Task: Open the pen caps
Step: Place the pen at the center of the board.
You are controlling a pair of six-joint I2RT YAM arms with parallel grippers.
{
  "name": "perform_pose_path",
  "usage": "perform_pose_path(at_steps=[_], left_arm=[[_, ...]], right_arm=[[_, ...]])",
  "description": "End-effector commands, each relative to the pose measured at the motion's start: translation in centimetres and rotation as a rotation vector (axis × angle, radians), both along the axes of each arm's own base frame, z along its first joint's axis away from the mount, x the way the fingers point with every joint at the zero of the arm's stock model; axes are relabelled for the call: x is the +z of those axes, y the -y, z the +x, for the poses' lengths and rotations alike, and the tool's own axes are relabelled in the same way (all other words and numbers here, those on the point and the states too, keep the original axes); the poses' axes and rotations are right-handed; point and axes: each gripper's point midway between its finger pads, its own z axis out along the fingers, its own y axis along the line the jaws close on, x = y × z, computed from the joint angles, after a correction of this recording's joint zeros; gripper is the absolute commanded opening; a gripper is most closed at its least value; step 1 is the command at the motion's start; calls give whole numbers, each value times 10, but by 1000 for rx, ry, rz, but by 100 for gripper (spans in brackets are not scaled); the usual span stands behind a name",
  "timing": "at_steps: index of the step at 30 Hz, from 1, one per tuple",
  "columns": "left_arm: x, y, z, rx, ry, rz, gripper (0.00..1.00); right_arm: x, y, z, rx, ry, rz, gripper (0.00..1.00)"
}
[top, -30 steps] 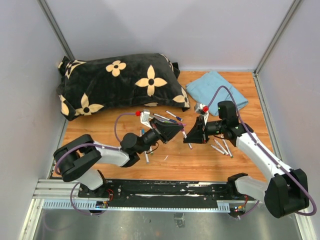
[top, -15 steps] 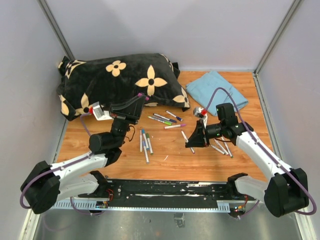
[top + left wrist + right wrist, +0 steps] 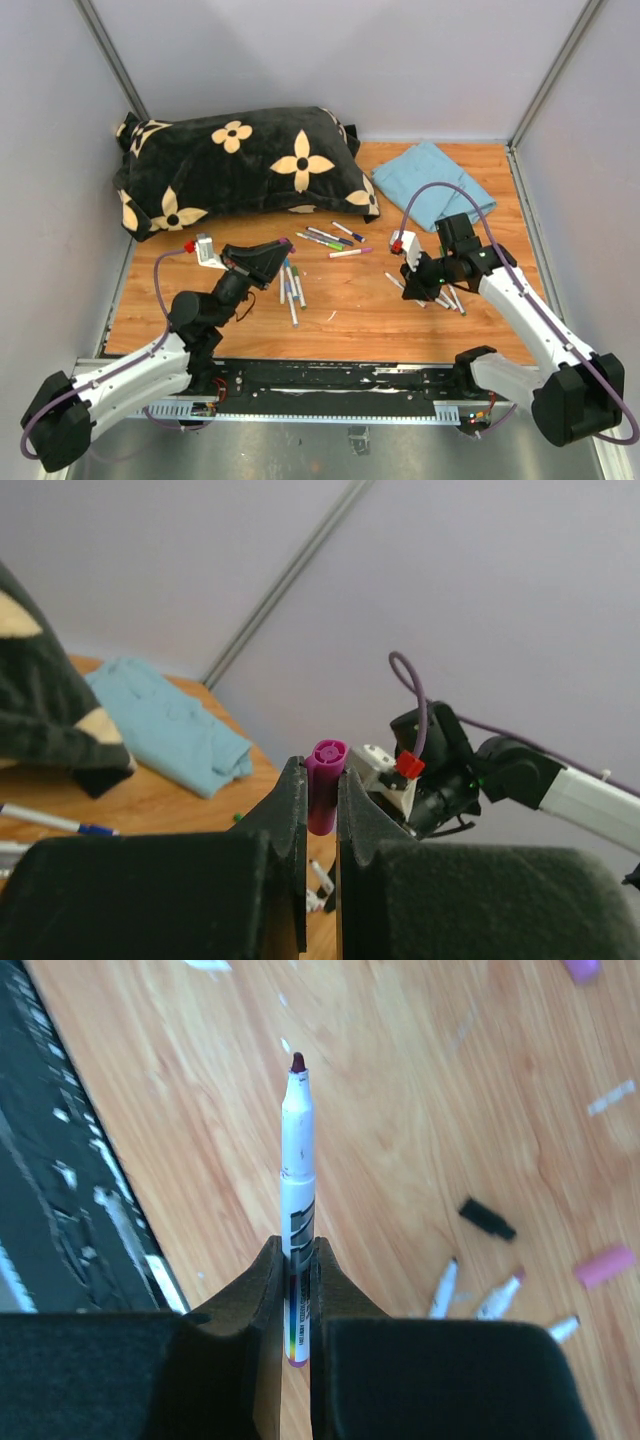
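several pens are uncapped; at centre frame the left gripper (image 3: 320, 773) pinches the small purple plastic cap (image 3: 326, 755); the right gripper (image 3: 297, 1252) clamps the slim white marker pen (image 3: 298, 1150), tip bare; next, likely set both down and fetch one of the capped pens (image 3: 325, 238) at upper centre.

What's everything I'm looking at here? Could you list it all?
pillow: one, black with cream flowers, back left.
cloth: one, light blue, back right corner.
table: one, wooden, under everything.
loose pens: roughly a dozen, white barrels, three clusters mid-table.
loose caps: at least three, black, pink, purple, on the wood in the right wrist view.
purple cap: one, gripped in the shut left tool.
uncapped pens: about four, white, one with a dark tip gripped in the shut right tool, the others on the table.
left arm and right arm: two, white and black, bases at the near edge.
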Motion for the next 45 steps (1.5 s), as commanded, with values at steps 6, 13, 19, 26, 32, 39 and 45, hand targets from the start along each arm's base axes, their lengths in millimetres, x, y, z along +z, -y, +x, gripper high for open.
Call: perform_pose_path(at_steps=[6,13,19,26,32,39,45], left_arm=[[-56,-9,-11,-36,-133,0,0],[-68,-1,-9,-69,-188,11,0],[-75,15,-6,-119,-239,38,0],[-82,26,-3,-154,-276,50,0],[-86,29,0,-157,-289,52,0],[-88,32,0,-169,-297,53,1],[-88,37,0,-180,-300,56,0]], right_arm=[[-63,70,-3,-74,-19,-431,5],[-77,82,-6,-84,-53,-504,7],[-89,88,-4,-101,-94,-560,10],[-97,86,0,-93,-99,-607,15],[-106,84,2,-61,-123,-699,16],[-110,90,5,-85,-135,-761,26],[-109,92,10,-107,-118,-773,30]])
